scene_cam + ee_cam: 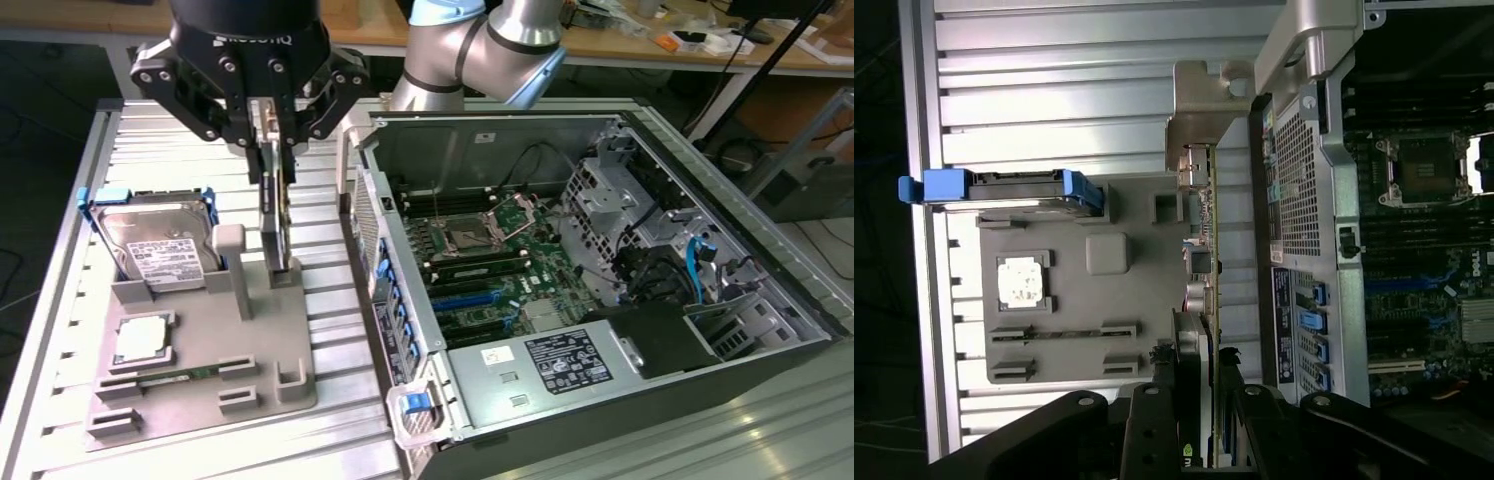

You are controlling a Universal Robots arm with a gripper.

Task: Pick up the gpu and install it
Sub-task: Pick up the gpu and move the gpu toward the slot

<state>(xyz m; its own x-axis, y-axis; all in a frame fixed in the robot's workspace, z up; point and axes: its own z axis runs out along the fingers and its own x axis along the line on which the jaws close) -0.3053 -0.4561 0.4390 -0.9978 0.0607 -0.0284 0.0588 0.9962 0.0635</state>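
The gpu (278, 215) is a thin green card standing on edge, with its lower end at a slotted post of the grey holder tray (267, 350). My gripper (271, 150) hangs over it from above, its fingers shut on the card's upper part. In the wrist view the gpu (1206, 230) shows edge-on, its silver end bracket (1199, 110) at the far end. There my gripper (1206, 370) has a dark finger on each face of the card. Whether the card rests in the slot or is slightly raised, I cannot tell.
On the tray are a hard drive (154, 240) in a blue frame, a square processor (140, 340) and a narrow memory stick (180, 378). The open computer case (400, 130) lies at the exterior view's right, its motherboard (494, 250) exposed with blue slots (474, 297).
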